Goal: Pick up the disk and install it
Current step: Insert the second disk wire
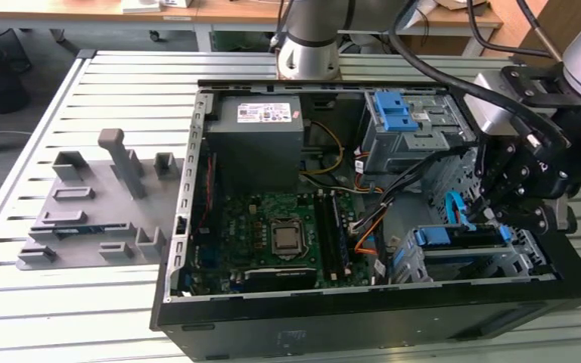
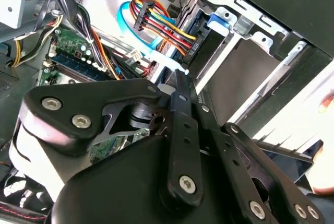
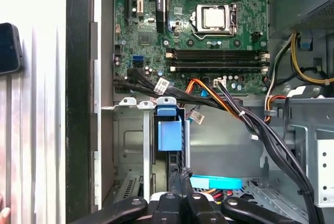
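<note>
Table (image 1: 88,318) of pale metal slats carries, at the exterior view's left, a grey fixture plate (image 1: 94,208) with upright blocks and slots. Next to it lies an open black computer case (image 1: 371,325), side panel off. Inside, going toward the exterior view's right: a grey power supply (image 1: 265,144) with white sticker at the far corner, a green motherboard (image 1: 275,234) below it with the processor in its socket (image 1: 287,234) near its middle, then loose bundles of black, orange and yellow cables (image 1: 371,219). Farther right sits a grey drive cage (image 1: 417,132) topped by a blue latch piece (image 1: 399,115). Nearer the case front is a lower metal bay (image 1: 472,261); the disk (image 1: 459,236) sits in it, its blue bracket showing at the bay mouth. In the first wrist view the disk (image 3: 169,130) stands edge-on in the bay slot, blue bracket end toward the motherboard. Pincer (image 1: 498,215) hangs directly over that bay at the exterior view's right; in the first wrist view its black fingers (image 3: 180,185) are drawn narrow, close together on the near edge of the disk, though actual contact is hard to make out.
</note>
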### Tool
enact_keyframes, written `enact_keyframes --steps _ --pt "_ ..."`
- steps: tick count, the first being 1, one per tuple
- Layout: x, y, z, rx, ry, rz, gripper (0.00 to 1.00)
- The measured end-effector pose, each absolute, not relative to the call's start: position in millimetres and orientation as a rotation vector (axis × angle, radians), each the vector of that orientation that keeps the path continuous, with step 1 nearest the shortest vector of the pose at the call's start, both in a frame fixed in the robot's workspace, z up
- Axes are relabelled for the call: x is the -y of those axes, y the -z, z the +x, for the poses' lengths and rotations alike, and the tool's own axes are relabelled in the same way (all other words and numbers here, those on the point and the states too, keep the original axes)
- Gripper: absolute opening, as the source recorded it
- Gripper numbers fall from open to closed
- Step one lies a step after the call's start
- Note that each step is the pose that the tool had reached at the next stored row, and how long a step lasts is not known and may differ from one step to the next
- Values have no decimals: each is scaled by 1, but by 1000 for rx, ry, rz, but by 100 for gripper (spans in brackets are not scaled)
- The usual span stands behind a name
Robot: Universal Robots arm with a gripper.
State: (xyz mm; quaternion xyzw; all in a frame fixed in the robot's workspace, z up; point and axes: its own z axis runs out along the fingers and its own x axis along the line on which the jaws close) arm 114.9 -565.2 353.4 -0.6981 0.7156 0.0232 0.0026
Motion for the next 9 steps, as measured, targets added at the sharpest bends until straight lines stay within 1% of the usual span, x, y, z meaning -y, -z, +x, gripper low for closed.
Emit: enact_keyframes --steps 9 --pt "565 -354 115 -2245 -73 -2189 11"
